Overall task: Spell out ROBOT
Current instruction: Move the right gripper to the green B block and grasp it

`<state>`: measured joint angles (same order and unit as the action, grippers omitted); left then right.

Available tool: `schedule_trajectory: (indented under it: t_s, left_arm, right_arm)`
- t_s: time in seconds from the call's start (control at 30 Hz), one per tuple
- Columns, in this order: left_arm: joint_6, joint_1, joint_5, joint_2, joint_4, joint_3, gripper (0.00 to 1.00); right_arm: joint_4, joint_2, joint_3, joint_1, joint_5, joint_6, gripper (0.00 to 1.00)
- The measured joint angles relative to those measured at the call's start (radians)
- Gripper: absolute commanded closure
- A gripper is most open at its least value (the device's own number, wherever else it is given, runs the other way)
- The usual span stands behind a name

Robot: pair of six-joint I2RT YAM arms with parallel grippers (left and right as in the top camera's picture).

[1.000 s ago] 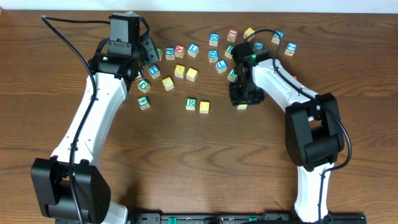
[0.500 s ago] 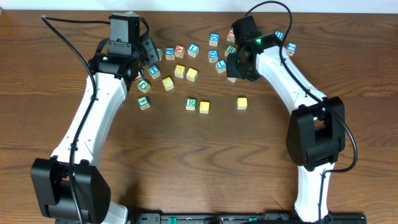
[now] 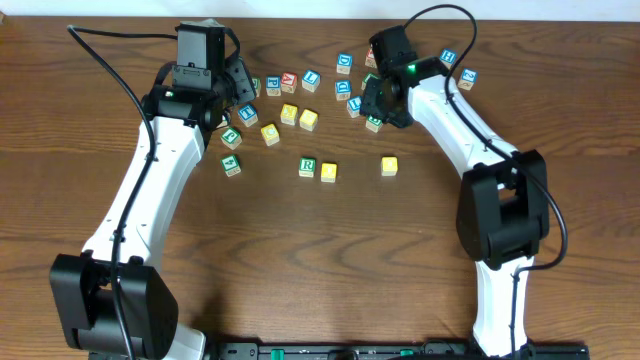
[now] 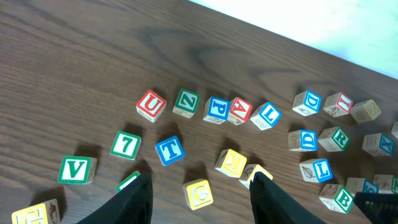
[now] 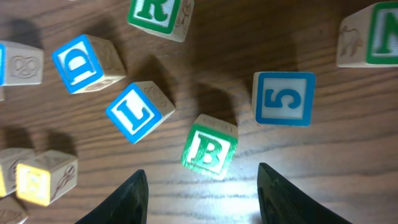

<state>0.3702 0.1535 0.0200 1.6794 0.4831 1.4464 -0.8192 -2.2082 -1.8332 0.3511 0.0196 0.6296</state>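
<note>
Your right end effector (image 5: 204, 194), released, hangs over the green B block (image 5: 209, 151) at lower centre, seemingly to fetch ROBOT's third letter.

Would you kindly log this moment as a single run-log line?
right gripper: open over green B block | left gripper: open above yellow C block | row: green R block beside yellow block

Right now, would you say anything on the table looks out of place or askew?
Only mildly: the lone yellow block sits apart from the green R block and its yellow neighbour, leaving a gap in the row. Nothing looks damaged; the other blocks are simply scattered.
</note>
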Motion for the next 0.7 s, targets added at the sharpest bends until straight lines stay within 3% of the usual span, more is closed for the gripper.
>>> schedule_trajectory:
  t_s: [0.43, 0.7]
  left_arm:
    - [0.0, 0.0, 0.0, 0.0, 0.0, 0.0, 0.5]
    - [0.0, 0.0, 0.0, 0.0, 0.0, 0.0, 0.5]
  right_arm:
    - [0.037, -0.077, 0.0, 0.0, 0.006, 0.014, 0.53]
    - [0.052, -0.093, 0.002, 0.0, 0.016, 0.016, 0.64]
